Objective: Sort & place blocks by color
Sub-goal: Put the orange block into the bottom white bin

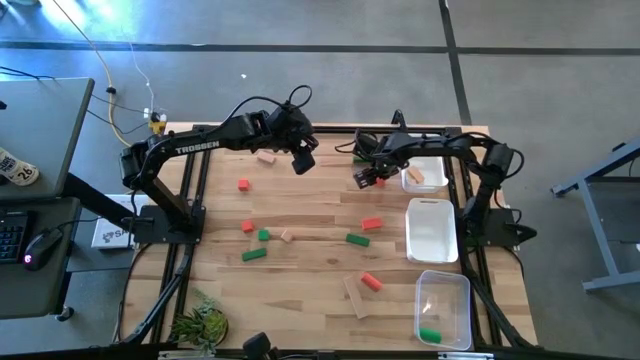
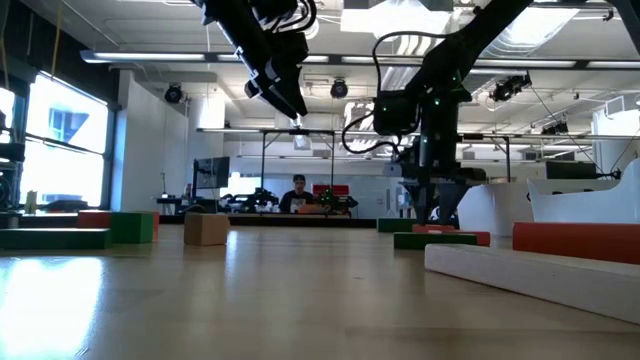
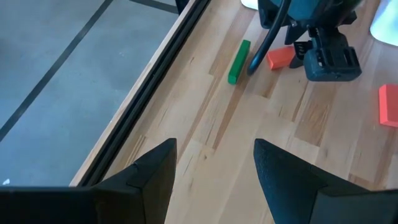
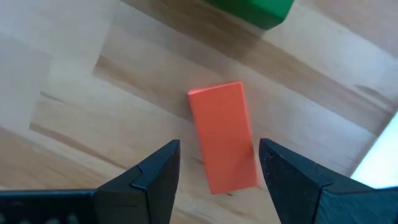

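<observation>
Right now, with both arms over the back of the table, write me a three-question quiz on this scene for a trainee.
1. True or false: the right hand is shut on the red block below it.
2. Which tray holds a green block? A. the far white tray B. the middle white tray C. the clear tray nearest the front edge
3. Fill in: the far white tray holds a ___ block.

Key:
1. False; its fingers stand open either side of the block, not gripping it.
2. C
3. tan

The left hand waits open above bare table.
</observation>
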{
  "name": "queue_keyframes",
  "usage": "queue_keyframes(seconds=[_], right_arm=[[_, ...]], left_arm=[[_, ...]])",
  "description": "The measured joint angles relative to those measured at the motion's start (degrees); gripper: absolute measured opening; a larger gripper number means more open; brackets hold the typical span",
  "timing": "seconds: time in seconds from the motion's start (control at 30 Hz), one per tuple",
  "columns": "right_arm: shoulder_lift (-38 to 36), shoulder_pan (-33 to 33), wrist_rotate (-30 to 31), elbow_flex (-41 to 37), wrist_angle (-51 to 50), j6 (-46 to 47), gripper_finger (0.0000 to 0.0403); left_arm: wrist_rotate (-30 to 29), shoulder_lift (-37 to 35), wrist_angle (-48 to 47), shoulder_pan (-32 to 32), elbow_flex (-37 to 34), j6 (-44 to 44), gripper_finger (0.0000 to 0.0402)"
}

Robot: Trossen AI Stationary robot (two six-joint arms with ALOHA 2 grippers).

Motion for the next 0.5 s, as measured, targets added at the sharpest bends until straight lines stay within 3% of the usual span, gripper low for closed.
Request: queue_keyframes(seconds=[0.5], right_arm=[[2.63,-0.13,-1.64,0.24,-1.63,2.36,0.0196]], left_arm=[[0.00,0.00,-0.02,0.00,0.00,0.00,0.0200]])
